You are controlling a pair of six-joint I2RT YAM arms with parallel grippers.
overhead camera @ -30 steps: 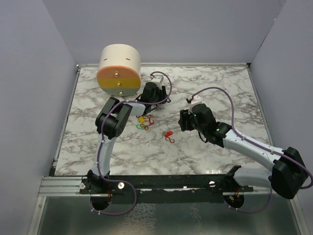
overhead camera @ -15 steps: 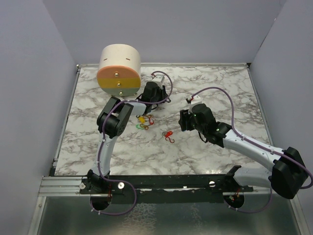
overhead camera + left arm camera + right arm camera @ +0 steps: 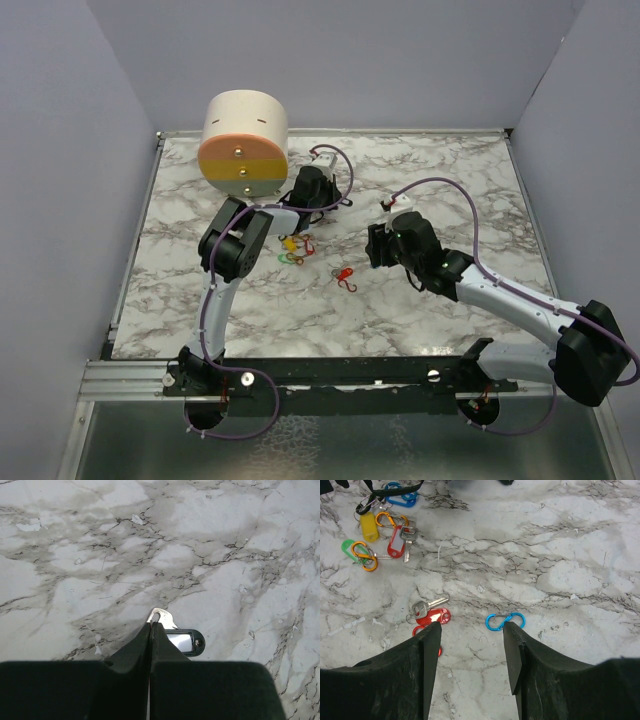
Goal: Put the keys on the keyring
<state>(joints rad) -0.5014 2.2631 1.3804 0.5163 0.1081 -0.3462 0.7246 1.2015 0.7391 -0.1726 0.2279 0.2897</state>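
- Right now I'm watching the left gripper [image 3: 151,625] sitting fully closed, fingers pressed flat together, just to the right of the cream-and-orange cylinder [image 3: 243,143].
- I'm seeing a silver key end [image 3: 161,616] poking out at its fingertips, with a black tag [image 3: 186,641] lying on the marble table [image 3: 75,555] against the finger's side. I can't tell whether the metal is actually being pinched.
- I'm reading the right gripper [image 3: 471,626] as roughly half open and holding nothing. It's hanging low over the marble, well apart from the cylinder, off to its right and nearer the arm bases.
- A blue S-clip [image 3: 505,621] is lying flat well below the tip of one of its fingers.
- A red-tagged key [image 3: 431,615] is lying well below the other finger, silver blade pointing away from the tag.
- The main pile of keys [image 3: 293,248] is sitting loose on the table, to the right of the cylinder and a little nearer the bases, to the left of both grippers.
- In the pile I'm making out a yellow tag [image 3: 368,527], a second red tag [image 3: 396,547], a green tag [image 3: 347,545], orange clips [image 3: 364,556] and a blue clip [image 3: 400,500], all lying bunched together.
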